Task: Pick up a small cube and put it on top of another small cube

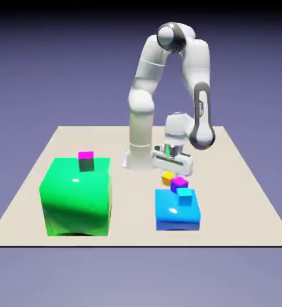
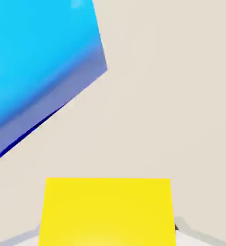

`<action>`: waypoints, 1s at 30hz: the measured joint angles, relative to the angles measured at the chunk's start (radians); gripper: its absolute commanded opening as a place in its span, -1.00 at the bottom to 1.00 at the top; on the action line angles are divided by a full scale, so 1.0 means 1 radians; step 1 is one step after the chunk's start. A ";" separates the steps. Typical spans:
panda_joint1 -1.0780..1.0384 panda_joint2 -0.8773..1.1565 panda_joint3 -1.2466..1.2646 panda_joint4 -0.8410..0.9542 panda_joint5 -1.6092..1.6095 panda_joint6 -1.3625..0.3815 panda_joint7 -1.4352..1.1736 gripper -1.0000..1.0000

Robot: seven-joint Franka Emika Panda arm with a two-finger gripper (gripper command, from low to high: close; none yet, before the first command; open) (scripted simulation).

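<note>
The small cube [image 1: 167, 178], tiny and yellow-orange, sits just behind the big blue block [image 1: 178, 213], right under my gripper [image 1: 169, 171]. In the hand view this yellow cube [image 2: 107, 211] fills the bottom middle, and my gripper [image 2: 107, 240] is shut on it, with only grey slivers of the fingertips [image 2: 189, 235] showing beside it. I cannot tell whether it is off the table. The other small cube [image 1: 86, 160], magenta-topped with dark green sides, stands on the big green block [image 1: 77, 195] at the exterior view's left.
A magenta-topped cube with purple sides [image 1: 179, 183] stands right beside the yellow cube. A small cyan cube [image 1: 186, 197] rests on the blue block, whose corner [image 2: 38, 62] fills the hand view's upper left. The beige table [image 1: 239, 198] lies beneath.
</note>
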 measured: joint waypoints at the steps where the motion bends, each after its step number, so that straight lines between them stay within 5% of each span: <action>1: -0.027 -0.019 0.036 0.025 -0.043 -0.030 -0.039 -1.00; 30: -1.060 -0.255 0.142 0.339 -1.248 -0.894 -0.907 -1.00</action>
